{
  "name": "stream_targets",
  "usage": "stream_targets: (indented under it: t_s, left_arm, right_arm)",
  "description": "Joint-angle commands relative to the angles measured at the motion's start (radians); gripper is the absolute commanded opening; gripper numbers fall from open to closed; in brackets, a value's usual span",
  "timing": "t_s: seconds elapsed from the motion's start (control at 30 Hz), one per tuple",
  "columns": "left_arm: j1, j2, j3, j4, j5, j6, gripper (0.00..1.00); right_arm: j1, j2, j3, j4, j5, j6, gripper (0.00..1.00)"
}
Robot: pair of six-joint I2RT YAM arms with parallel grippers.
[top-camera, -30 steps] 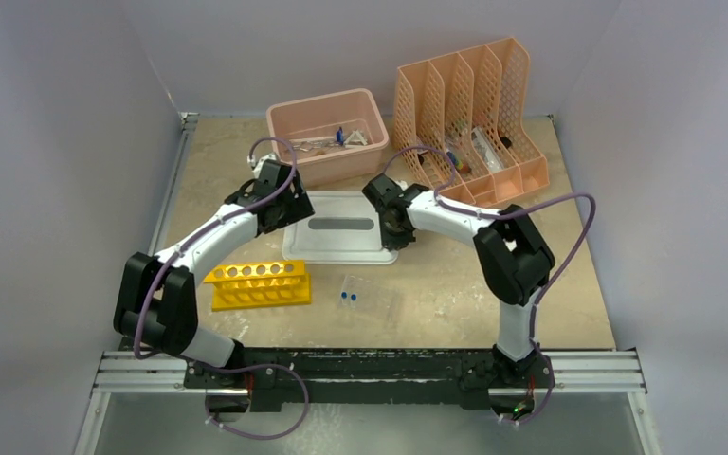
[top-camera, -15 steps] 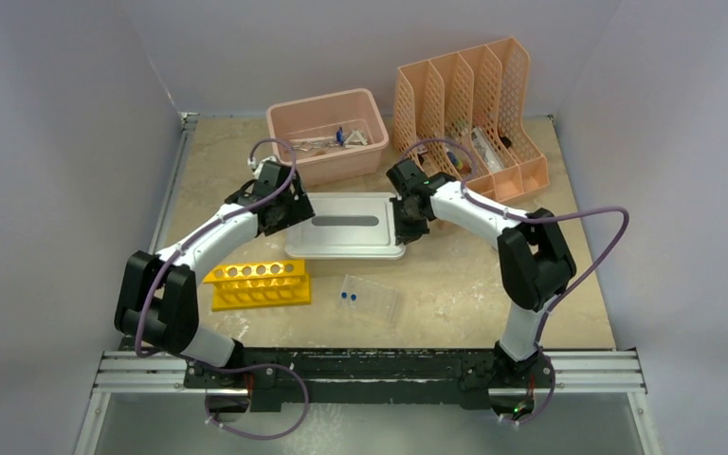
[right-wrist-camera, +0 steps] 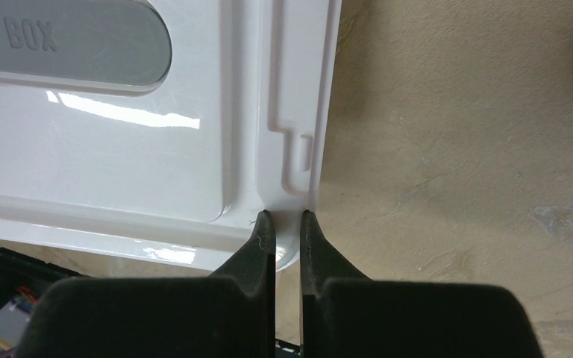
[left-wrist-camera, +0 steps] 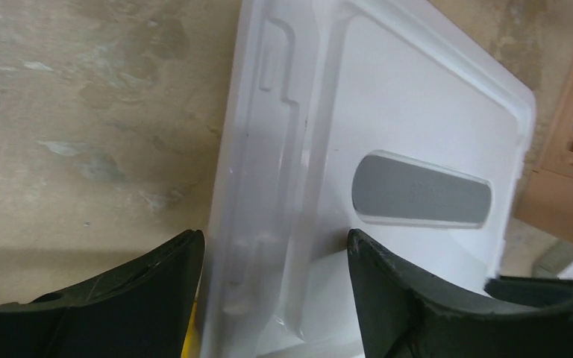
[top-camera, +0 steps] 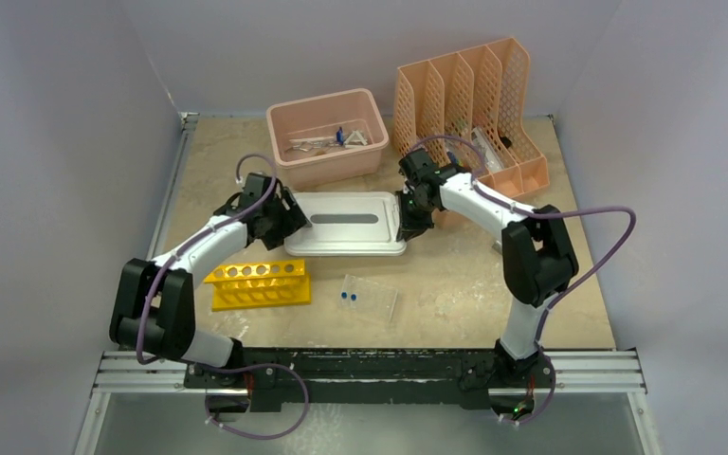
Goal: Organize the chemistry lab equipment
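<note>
A white lid with a grey label (top-camera: 346, 223) lies between the two arms, in front of the pink tub (top-camera: 370, 104). My right gripper (top-camera: 406, 220) is shut on the lid's right rim (right-wrist-camera: 298, 149), which sits pinched between its fingers (right-wrist-camera: 287, 216). My left gripper (top-camera: 282, 216) stands open, its jaws astride the lid's left rim (left-wrist-camera: 268, 149) without closing on it (left-wrist-camera: 276, 242). The yellow test-tube rack (top-camera: 258, 282) stands at the near left. A clear tray (top-camera: 372, 299) with two blue-capped vials (top-camera: 346, 297) lies near the middle. Metal tongs (top-camera: 308, 145) rest in the tub.
The peach slotted file holder (top-camera: 469, 95) stands at the back right, close behind my right arm. The tub also holds a small blue-capped item (top-camera: 340, 135). Grey walls close in the table on the left, right and back.
My right gripper has risen slightly, holding the lid's right rim. My left gripper has come down slightly at the lid's left rim, staying open.
</note>
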Motion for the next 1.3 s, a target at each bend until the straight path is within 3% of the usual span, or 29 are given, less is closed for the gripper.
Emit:
stream_targets:
  t_s: [0.0,0.17,0.57,0.7,0.83,1.03,1.13,1.27]
  left_arm:
    - [0.01,-0.066,-0.011,0.148,0.207,-0.026,0.67]
    - [0.009,-0.078,-0.01,0.179,0.351,-0.022,0.52]
    - [0.009,-0.183,-0.046,0.191,0.52,-0.095,0.22]
    - [0.008,-0.229,-0.077,0.274,0.584,-0.144,0.0]
    - [0.008,-0.237,-0.082,0.284,0.594,-0.145,0.0]
    - [0.009,-0.254,-0.028,0.333,0.627,-0.136,0.0]
    - [0.008,-0.249,-0.002,0.409,0.637,-0.16,0.0]
    - [0.008,-0.234,0.041,0.487,0.673,-0.21,0.0]
  right_arm:
    - [-0.012,-0.002,0.029,-0.001,-0.078,-0.015,0.0]
    - [-0.016,-0.011,0.016,0.021,-0.084,-0.013,0.0]
    - [-0.021,-0.099,-0.097,0.116,-0.073,-0.012,0.0]
    - [-0.021,-0.136,-0.144,0.182,-0.056,-0.012,0.0]
    - [-0.021,-0.168,-0.155,0.205,-0.009,0.005,0.0]
    - [-0.02,-0.283,-0.154,0.226,0.107,0.024,0.27]
    - [-0.021,-0.342,-0.144,0.233,0.176,0.02,0.34]
    - [-0.02,-0.414,-0.133,0.243,0.253,0.026,0.37]
